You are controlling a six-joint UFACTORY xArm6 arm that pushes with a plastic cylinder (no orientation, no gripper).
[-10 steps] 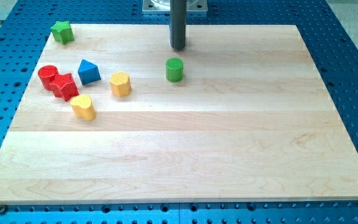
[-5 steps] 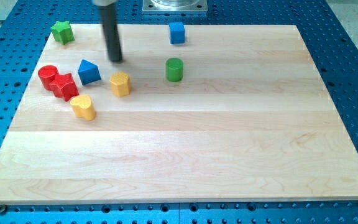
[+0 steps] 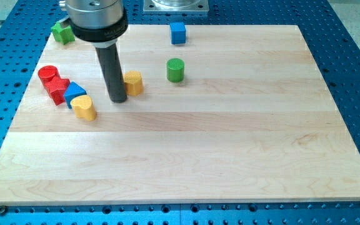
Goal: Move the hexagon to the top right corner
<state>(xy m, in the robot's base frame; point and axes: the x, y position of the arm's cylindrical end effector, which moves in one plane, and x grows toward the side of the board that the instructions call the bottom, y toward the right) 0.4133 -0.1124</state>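
Note:
The yellow hexagon lies on the wooden board, left of centre in the upper part. My tip rests on the board just left of and slightly below the hexagon, touching or nearly touching its left side. The rod rises from there to the arm's dark collar at the view's top left. The top right corner of the board is far to the right of the hexagon.
A green cylinder stands right of the hexagon. A blue cube is at the top edge. A blue triangle, a yellow heart, a red cylinder and another red block cluster at the left. A green star is at the top left.
My tip moved from the top centre leftwards, then down to the hexagon's left side. The hexagon shifted a little right. The blue triangle was pushed down-left against the red block.

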